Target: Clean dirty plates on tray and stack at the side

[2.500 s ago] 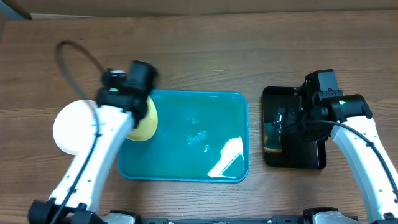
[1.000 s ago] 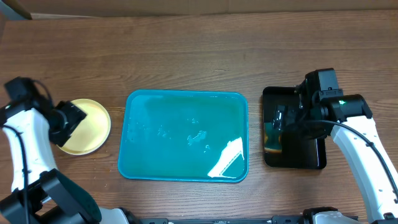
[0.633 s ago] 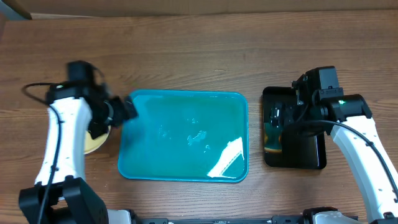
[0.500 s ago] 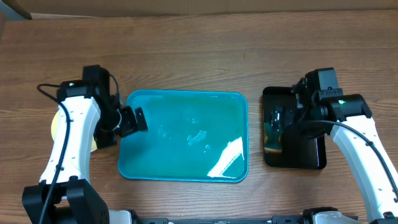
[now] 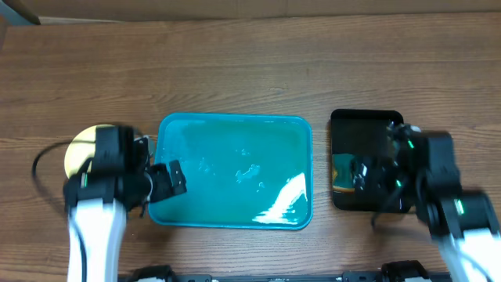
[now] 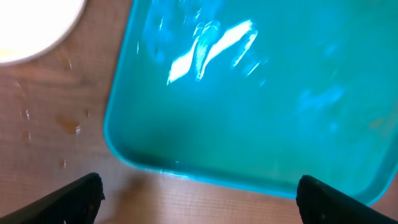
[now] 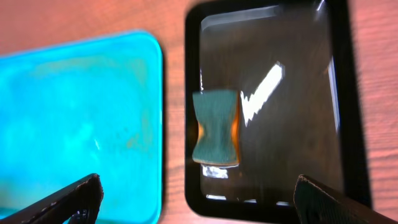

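From overhead: shows the teal tray (image 5: pixel 235 157) in the middle of the counter (image 5: pixel 250 70), glossy with white glare. Shows a pale yellow-green plate (image 5: pixel 78 145) on the counter just left of the tray, partly hidden by the left arm (image 5: pixel 98 227). Places the left tool (image 5: pixel 168 180) over the tray's left rim, jaws spread wide, holding nothing. Shows a black tray (image 5: pixel 360 129) just right of the teal one, with the right tool (image 5: pixel 364 174) above its lower half, blurred.

From the left wrist: looks down on a corner of the teal tray and its shiny floor. Catches the plate's edge at the top left, on the counter, apart from the tray. Shows droplets (image 6: pixel 68 127) on the wood between them. Puts both fingertips (image 6: pixel 81 196) at the bottom corners, far apart, nothing between.

From the right wrist: shows a green sponge (image 7: pixel 216 127) with an orange edge lying inside the black tray near its left wall. Shows the teal tray beside it, a strip of counter between. Has the fingertips at the bottom corners, fully spread, gripping nothing.
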